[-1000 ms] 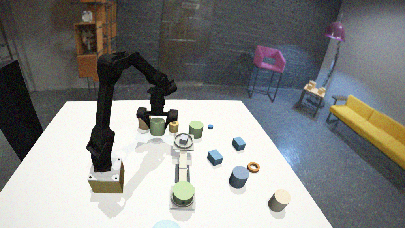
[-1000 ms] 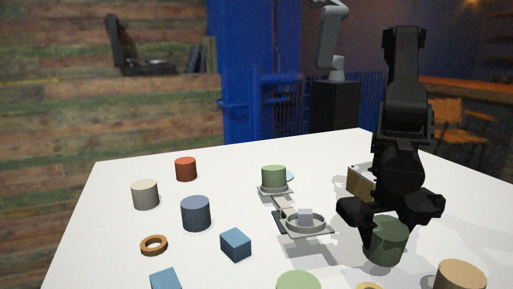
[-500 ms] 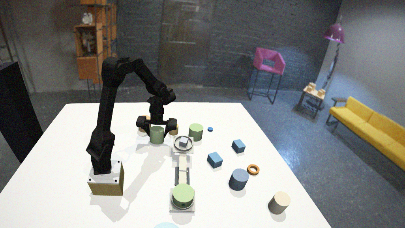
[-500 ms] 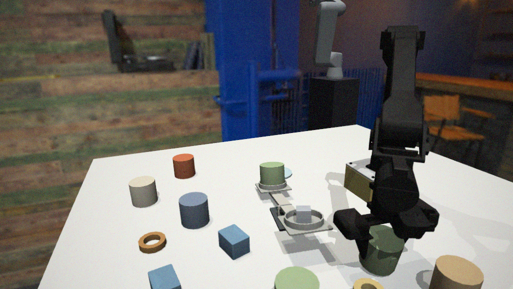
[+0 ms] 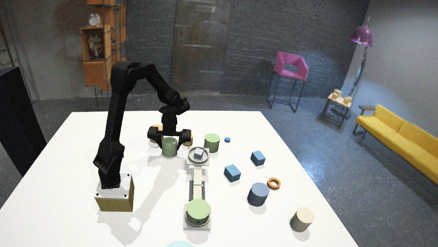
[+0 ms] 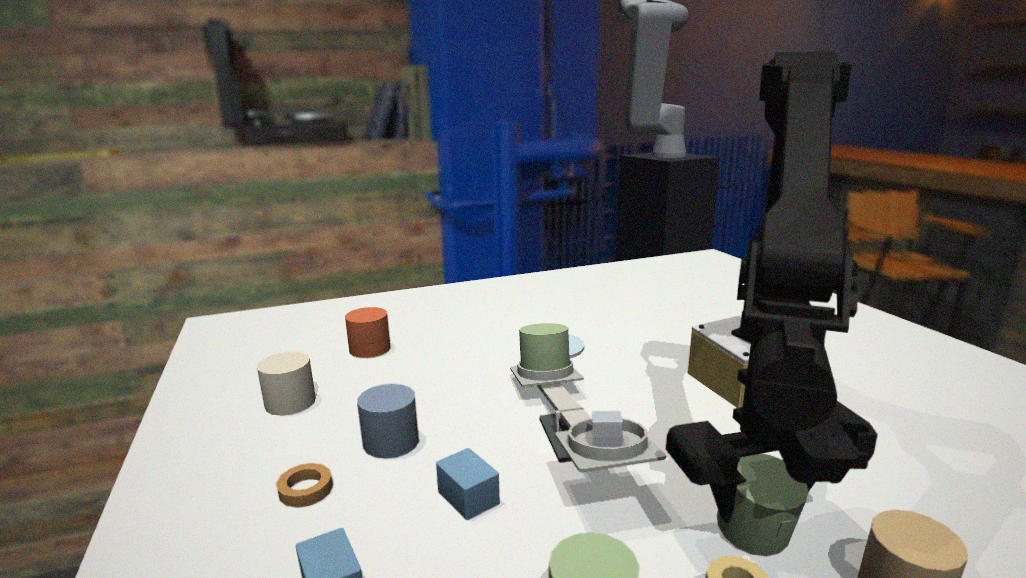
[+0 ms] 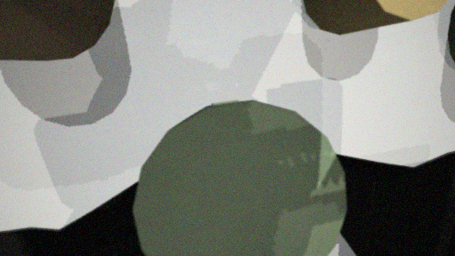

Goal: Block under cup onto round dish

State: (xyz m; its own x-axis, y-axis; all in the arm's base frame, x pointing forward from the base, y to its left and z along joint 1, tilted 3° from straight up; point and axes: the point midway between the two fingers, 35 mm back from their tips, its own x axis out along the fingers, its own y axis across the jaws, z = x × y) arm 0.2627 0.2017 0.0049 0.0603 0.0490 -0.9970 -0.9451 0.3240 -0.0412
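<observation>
My gripper (image 5: 170,148) (image 6: 764,502) (image 7: 230,168) is shut on a green cup (image 5: 169,150) (image 6: 762,522) (image 7: 213,178), which is upright on or just above the table beside the balance's far end. A small grey block (image 5: 198,153) (image 6: 606,427) lies uncovered in the ringed pan at that end of the balance (image 5: 197,177) (image 6: 563,402). The other green cup (image 5: 198,211) (image 6: 543,348) stands on the opposite end. The pale blue round dish (image 5: 180,244) (image 6: 576,346) lies beyond that cup, partly out of view or hidden; no cup is above it.
Close to my gripper stand a tan cylinder (image 6: 916,549), a yellow hollow piece (image 5: 188,142) and a green cylinder (image 5: 211,143) (image 6: 593,560). Two blue blocks (image 5: 232,173) (image 5: 258,157), a blue-grey cylinder (image 5: 258,194), an orange ring (image 6: 304,495), a beige cylinder (image 5: 302,219) and a red cylinder (image 6: 367,333) stand beside the balance.
</observation>
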